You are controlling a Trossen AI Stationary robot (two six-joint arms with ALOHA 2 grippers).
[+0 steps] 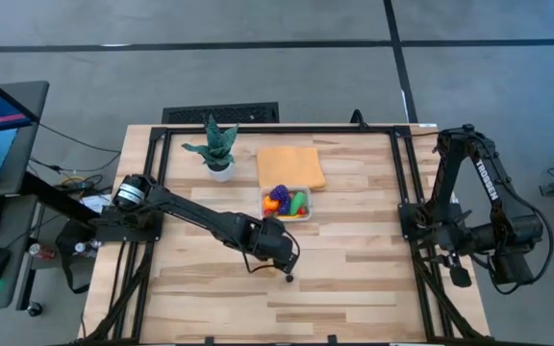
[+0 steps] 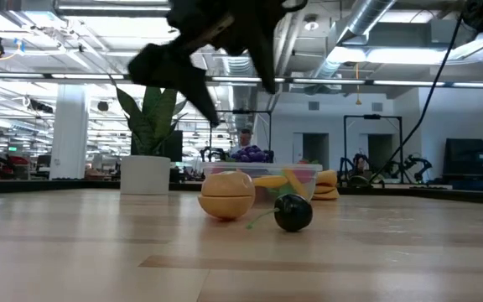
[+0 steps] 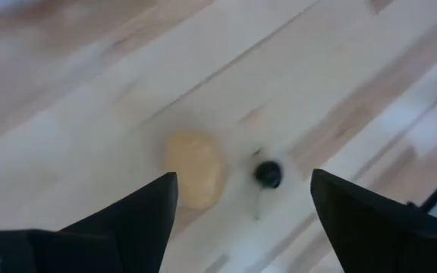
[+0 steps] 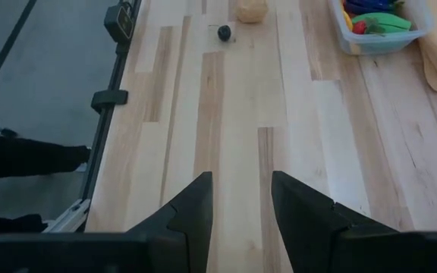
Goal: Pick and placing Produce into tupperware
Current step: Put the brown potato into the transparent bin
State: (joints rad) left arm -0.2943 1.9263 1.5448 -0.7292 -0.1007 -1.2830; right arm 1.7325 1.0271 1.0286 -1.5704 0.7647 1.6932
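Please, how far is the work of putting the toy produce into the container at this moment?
Mostly done: the small clear plastic container already holds several toy fruits and vegetables, purple, green and orange. In hand: nothing; the left gripper hangs open above the table. Left: the pale orange round toy fruit and the small dark cherry-like toy with a stem lie on the wooden table. The right gripper waits at the right edge.

You have two matte black jointed arms: the left arm (image 1: 200, 219) carries a silver round shoulder cap (image 1: 129, 191), the right arm (image 1: 479, 207) white "TROSSEN" lettering (image 1: 486, 179).
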